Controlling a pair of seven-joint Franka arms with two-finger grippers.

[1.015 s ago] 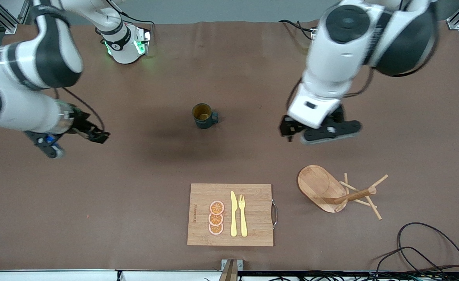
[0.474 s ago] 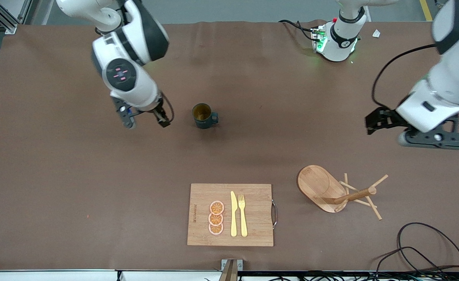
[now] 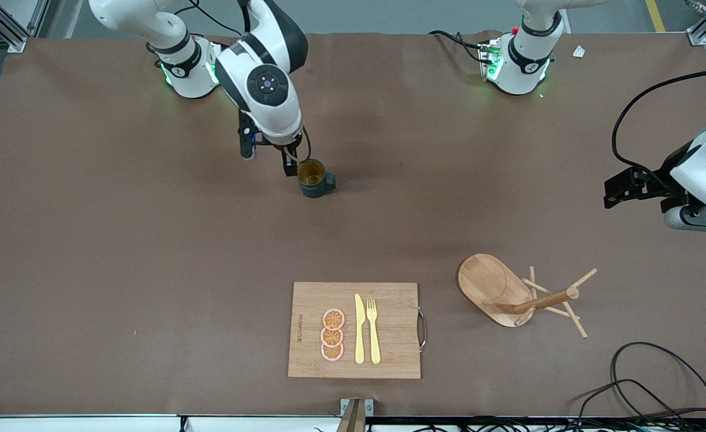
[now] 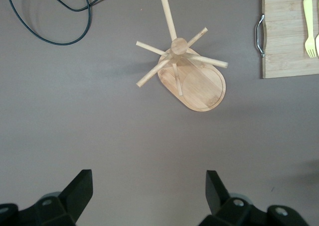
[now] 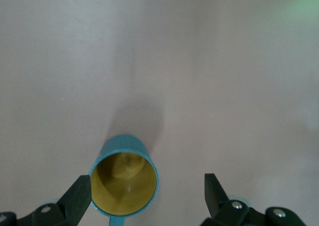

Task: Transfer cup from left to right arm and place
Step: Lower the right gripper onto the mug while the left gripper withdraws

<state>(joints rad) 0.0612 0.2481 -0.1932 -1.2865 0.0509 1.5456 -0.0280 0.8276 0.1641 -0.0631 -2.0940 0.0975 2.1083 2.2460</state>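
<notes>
Right claw (image 5: 147,198) open over cup (image 5: 124,182), handle front-view only

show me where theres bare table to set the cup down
Bare table lies between the cup and the cutting board, and at the right arm's end. It is crowded near the mug tree and cables, and on the board by the orange slices.

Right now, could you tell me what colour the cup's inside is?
Tan-yellow; the cup shows it best in the right wrist view.
</notes>
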